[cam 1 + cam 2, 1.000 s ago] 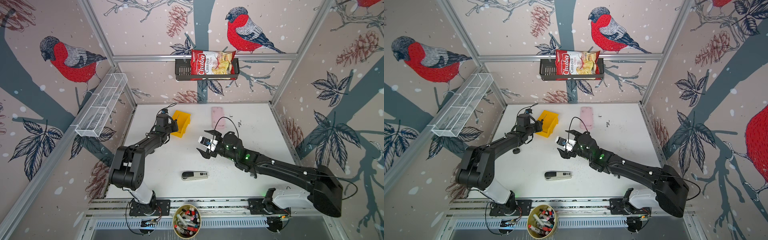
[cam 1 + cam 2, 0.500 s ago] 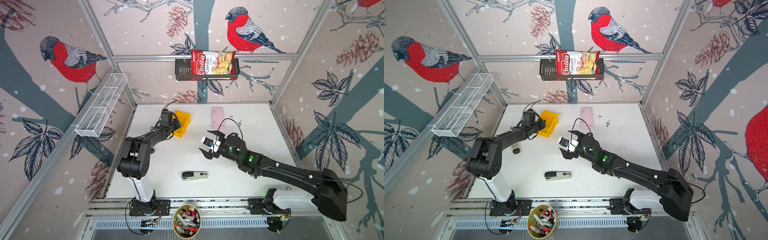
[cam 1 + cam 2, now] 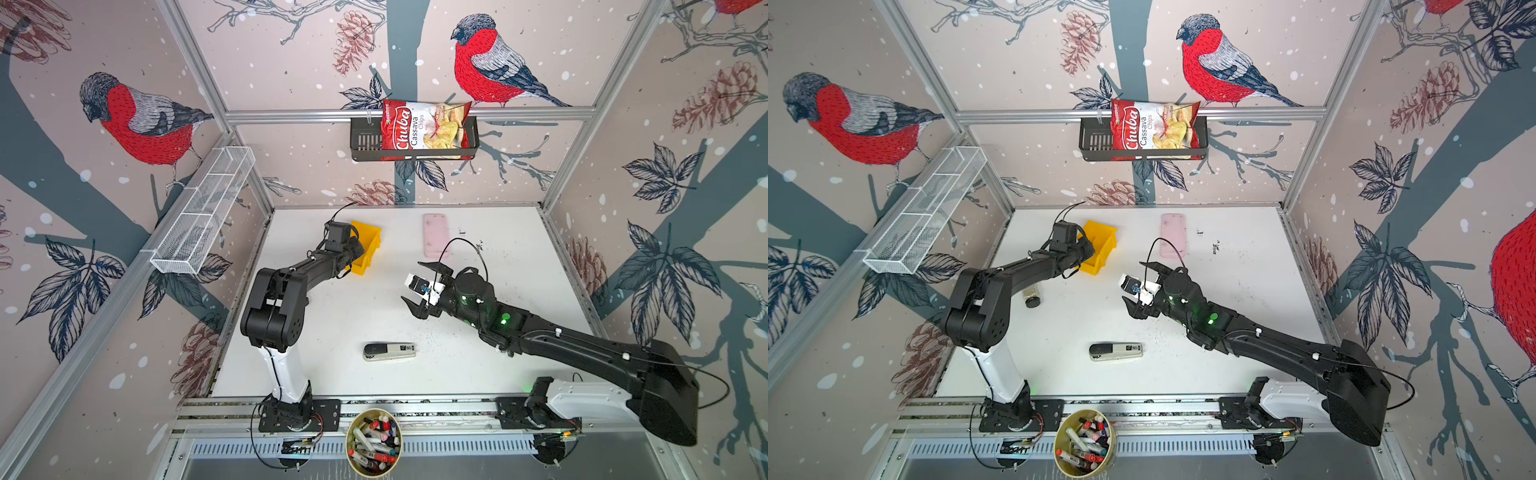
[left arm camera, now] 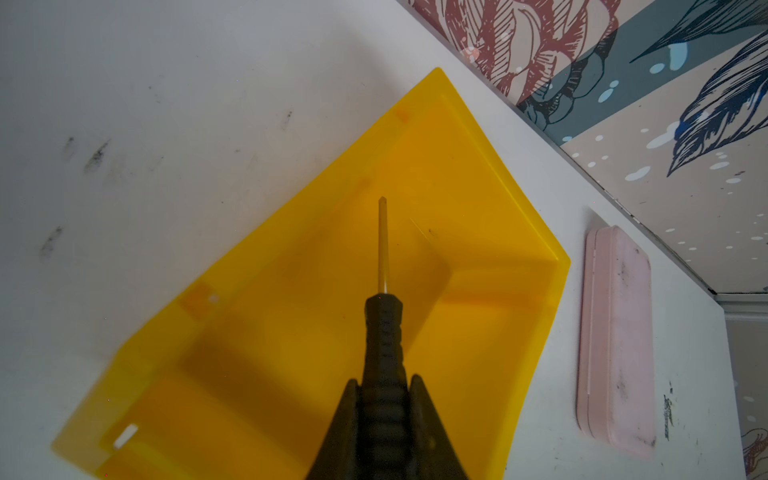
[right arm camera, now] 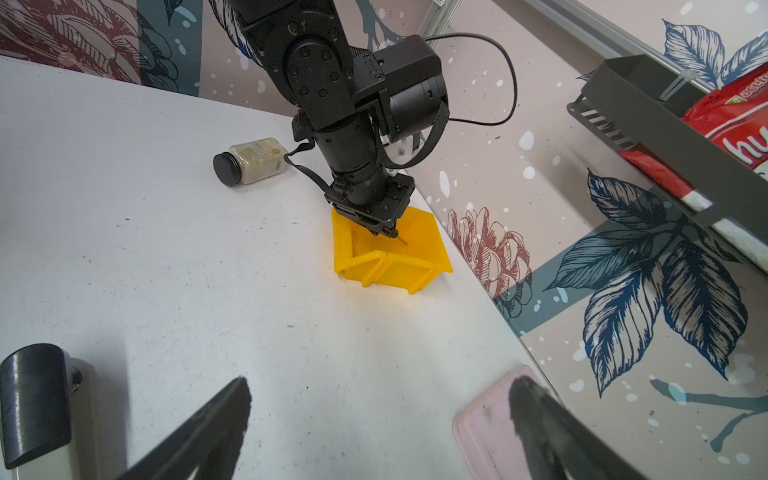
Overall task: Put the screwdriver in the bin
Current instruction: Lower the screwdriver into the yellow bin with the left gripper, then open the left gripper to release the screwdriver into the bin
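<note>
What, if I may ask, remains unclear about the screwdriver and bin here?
Left wrist view: screwdriver handle end, hidden between the fingers and cut by the edge.
Both top views: screwdriver and part of the bin, hidden by the left arm.
Any view: whether the tip touches the bin.

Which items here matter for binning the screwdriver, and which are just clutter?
In play: screwdriver, gripped in the shut left claw, over the yellow bin.

Lying about: stapler, pink case, jar on its side, chip bag in the wall basket, cup of markers, wire tray. The right claw is open and empty.
</note>
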{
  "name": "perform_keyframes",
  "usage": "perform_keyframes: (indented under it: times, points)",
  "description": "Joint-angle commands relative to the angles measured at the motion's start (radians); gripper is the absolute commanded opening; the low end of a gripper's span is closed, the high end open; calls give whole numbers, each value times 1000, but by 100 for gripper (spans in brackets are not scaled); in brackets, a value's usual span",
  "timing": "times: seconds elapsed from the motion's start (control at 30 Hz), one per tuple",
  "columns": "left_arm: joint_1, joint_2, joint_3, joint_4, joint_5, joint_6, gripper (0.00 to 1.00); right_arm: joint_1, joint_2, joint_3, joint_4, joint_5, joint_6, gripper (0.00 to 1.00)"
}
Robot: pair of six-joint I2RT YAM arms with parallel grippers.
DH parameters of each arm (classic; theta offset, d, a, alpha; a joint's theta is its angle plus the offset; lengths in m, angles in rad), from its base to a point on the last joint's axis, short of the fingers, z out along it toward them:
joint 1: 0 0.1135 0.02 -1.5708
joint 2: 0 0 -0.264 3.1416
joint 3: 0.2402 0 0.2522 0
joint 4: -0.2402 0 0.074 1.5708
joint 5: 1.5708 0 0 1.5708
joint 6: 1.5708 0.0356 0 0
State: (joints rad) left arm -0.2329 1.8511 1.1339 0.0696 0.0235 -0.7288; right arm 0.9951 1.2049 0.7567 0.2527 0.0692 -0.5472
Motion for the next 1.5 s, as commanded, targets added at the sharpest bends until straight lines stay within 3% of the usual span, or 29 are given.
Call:
perform_keyframes:
  times: [0.0, 0.4, 0.8, 1.1, 1.3, 1.47]
  points:
    - [-5, 8, 9, -3, -9, -29, 2, 1, -6, -2, 6, 5, 15, 98]
    - [-6, -7, 12, -18, -8, -27, 43, 1, -13, -6, 1, 9, 18, 98]
    - [-6, -115, -22, -41, -42, 71, 59, -4, -19, -8, 34, 9, 45, 98]
    - [-8, -299, -149, 63, -27, 281, 85, -42, -66, -41, 78, 30, 100, 98]
    - [-8, -426, -297, 204, 1, 478, 98, -123, -140, -91, 85, 5, 174, 98]
    - [-8, -533, -457, 361, -30, 588, 99, -223, -222, -156, 102, -13, 253, 98]
